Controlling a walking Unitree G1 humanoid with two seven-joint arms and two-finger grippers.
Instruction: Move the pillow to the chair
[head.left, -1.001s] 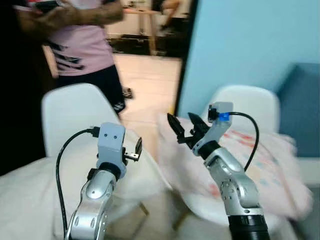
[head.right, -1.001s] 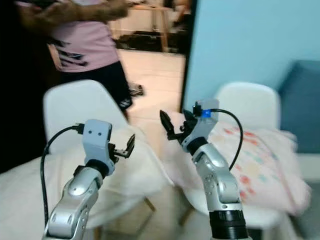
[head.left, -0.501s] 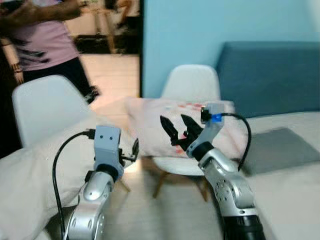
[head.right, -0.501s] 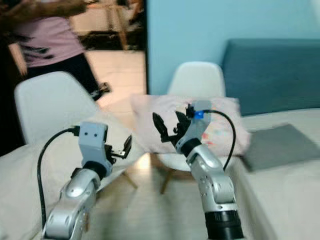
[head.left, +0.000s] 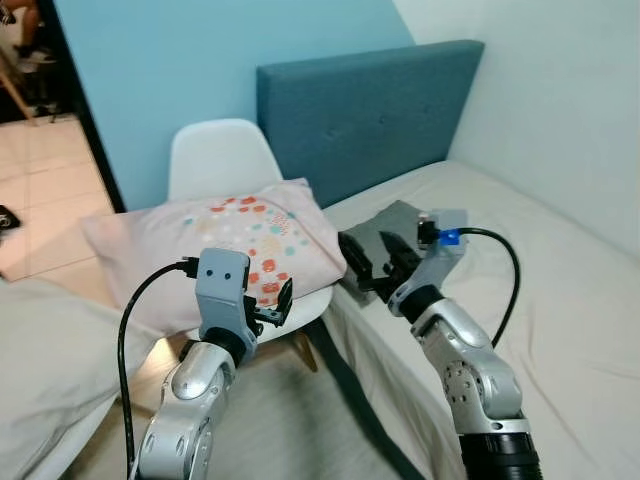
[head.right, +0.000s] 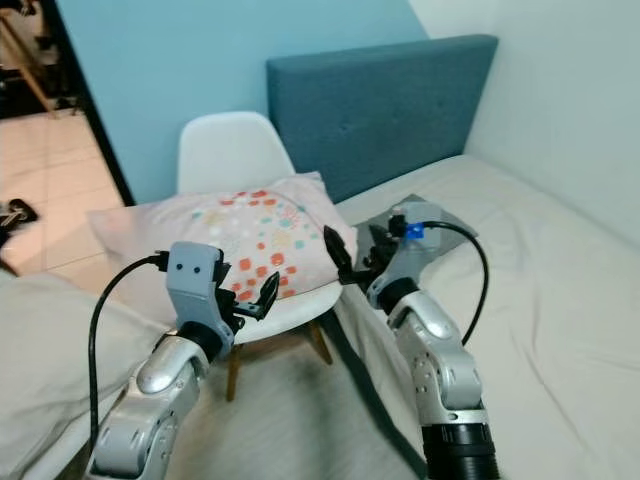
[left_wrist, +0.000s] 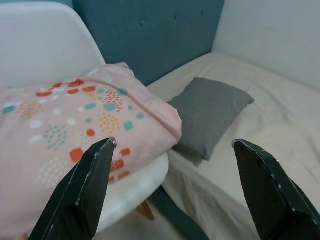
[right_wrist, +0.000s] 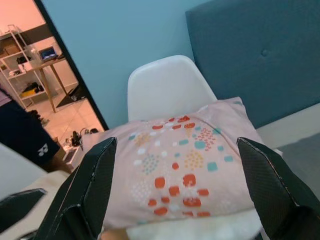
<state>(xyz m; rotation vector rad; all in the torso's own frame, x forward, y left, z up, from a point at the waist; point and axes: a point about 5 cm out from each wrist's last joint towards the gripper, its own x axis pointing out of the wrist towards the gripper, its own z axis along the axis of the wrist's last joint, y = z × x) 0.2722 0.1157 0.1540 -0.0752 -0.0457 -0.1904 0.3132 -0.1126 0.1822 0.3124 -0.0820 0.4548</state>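
Pink, with red, teal and orange dots, the pillow (head.left: 225, 245) lies flat on the seat of the white chair (head.left: 215, 160), overhanging it on both sides, with one corner reaching toward the bed (head.left: 540, 270). From where I sit, that reads as the task's main step still to come: the grey pillow rests on the bed, and nothing is holding it.

My left gripper (head.left: 280, 302) hovers in front of the pillow's near edge, fingers spread and empty; in its wrist view I see both black fingers (left_wrist: 82, 192) wide apart with the pillow and chair seat between them, not touching either. My right gripper (head.left: 372, 262) is up over the bed's edge just beside the chair, also spread and holding nothing; its wrist view looks across the pillow top to the chair back and the blue wall (right_wrist: 125, 40).

A grey cushion (left_wrist: 210, 112) lies on the bed just beside the pillow's corner, close under the headboard (head.left: 370, 105). I take it as the pillow to be moved to the chair. A pale duvet (head.left: 45, 350) shows at my left, and through the doorway (right_wrist: 30, 75) I can make out a person's dark shorts (right_wrist: 20, 137) and some shelving.

What is left, as I judge it: going to the bed, grasping the grey pillow and moving it to the chair.
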